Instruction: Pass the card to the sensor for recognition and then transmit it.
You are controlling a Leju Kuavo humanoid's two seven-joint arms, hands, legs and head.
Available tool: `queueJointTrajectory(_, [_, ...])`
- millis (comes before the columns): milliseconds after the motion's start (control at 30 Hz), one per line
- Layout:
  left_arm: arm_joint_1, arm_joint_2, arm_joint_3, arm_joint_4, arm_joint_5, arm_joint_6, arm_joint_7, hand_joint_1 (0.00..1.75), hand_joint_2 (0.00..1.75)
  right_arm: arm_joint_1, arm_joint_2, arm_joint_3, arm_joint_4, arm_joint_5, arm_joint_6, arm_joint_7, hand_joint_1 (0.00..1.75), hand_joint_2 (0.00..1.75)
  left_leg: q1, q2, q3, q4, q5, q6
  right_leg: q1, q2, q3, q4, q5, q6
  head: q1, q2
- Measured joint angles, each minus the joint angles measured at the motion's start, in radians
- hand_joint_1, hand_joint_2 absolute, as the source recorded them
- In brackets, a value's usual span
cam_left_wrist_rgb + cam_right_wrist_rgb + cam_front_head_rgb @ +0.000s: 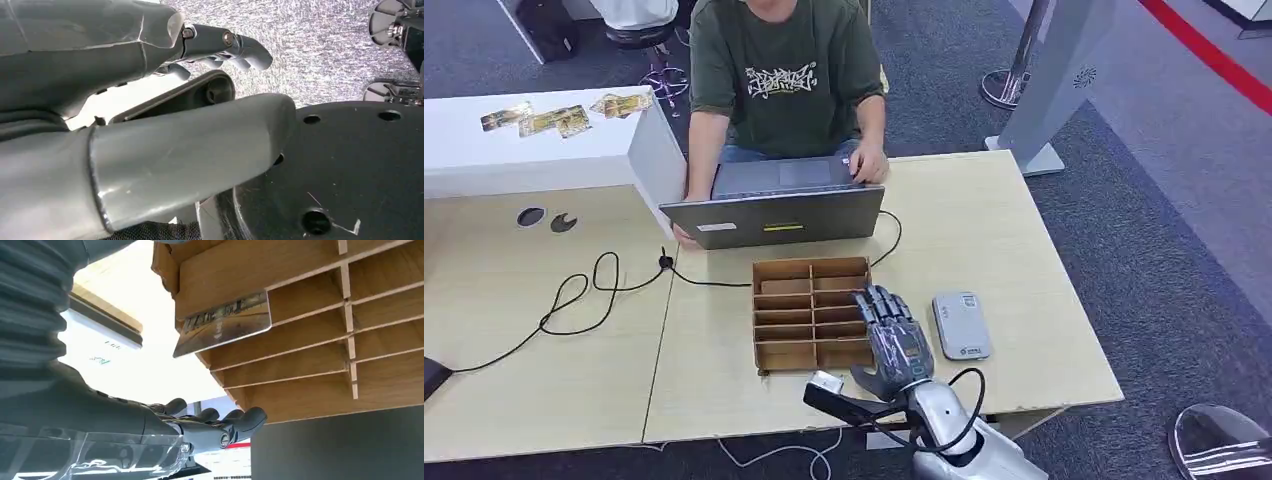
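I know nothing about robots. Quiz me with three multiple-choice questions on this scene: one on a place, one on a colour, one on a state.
1. Where does the pale grey flat card reader lie?
A. On the laptop
B. On the table, to the right of the brown wooden slotted rack
C. Inside the rack

2. What colour is the person's T-shirt?
A. Red
B. White
C. Green

3. What is the right robot hand doing?
A. Holding nothing, over the rack
B. Gripping a card
C. Pressing the reader

Answers: B, the head view shows the reader beside the rack. C, the shirt is plainly green. A, the shiny card sits in a rack slot, apart from the fingers.
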Motion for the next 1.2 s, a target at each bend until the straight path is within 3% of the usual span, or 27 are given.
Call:
queueJointTrajectory(733, [0.0,0.0,0.0,0.0,0.003,-0.002,-0.003,0.0,0.0,-0.005,-0.014,0.0,-0.046,-0.033,0.013,-0.019,0.0,1.75,0.0,0.0,0.0,0.0,0.0,0.0,0.0,0.0,0.0,0.0,0.0,0.0,0.0,0.0])
queueJointTrajectory(1200, [0.0,0.0,0.0,0.0,0.003,-0.007,-0.003,0.0,0.0,-0.044,-0.016,0.024,-0.029,-0.059,0.065,-0.037,0.0,1.75,0.0,0.0,0.0,0.0,0.0,0.0,0.0,0.0,0.0,0.0,0.0,0.0,0.0,0.0])
